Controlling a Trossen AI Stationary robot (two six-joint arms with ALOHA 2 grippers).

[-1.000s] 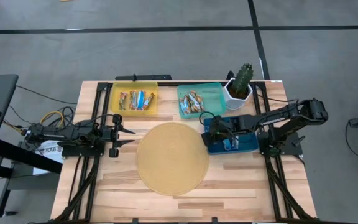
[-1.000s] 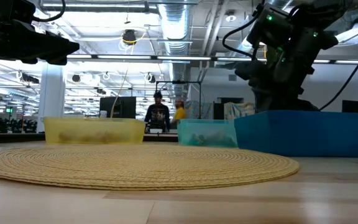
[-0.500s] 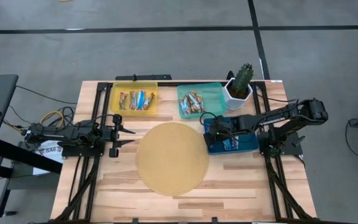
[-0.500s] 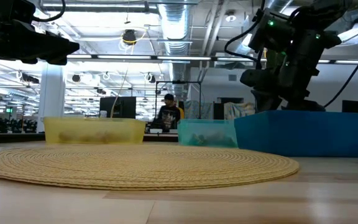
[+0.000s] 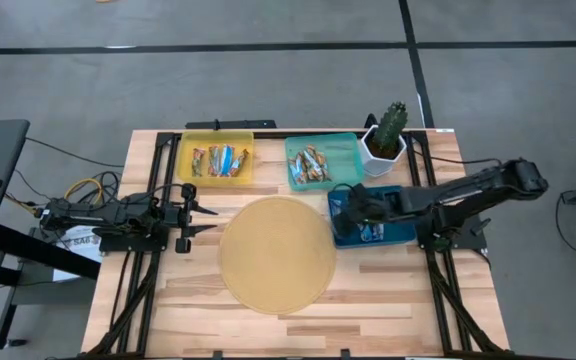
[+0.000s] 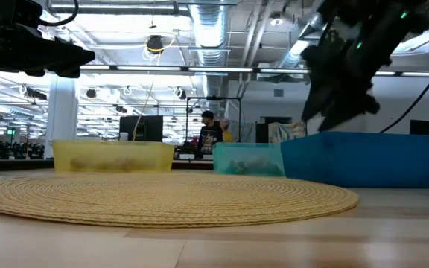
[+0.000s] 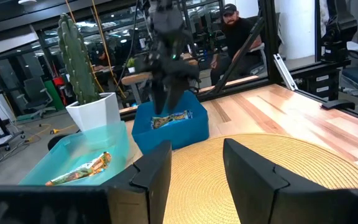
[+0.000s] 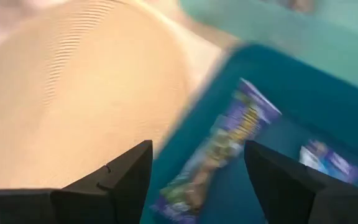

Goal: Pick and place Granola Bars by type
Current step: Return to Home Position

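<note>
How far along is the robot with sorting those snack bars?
Nearly done, it seems. Granola bars lie in the blue bin, the yellow tray and the teal tray; none shows on the round mat. Nothing is in hand: the right gripper hangs open over the blue bin, the left gripper waits open beside the mat. Apparently only parking the arms remains.

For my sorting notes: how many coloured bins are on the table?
3: the yellow bin at the far edge, the teal bin right of it, the blue bin under the right gripper. None seems hidden.
</note>
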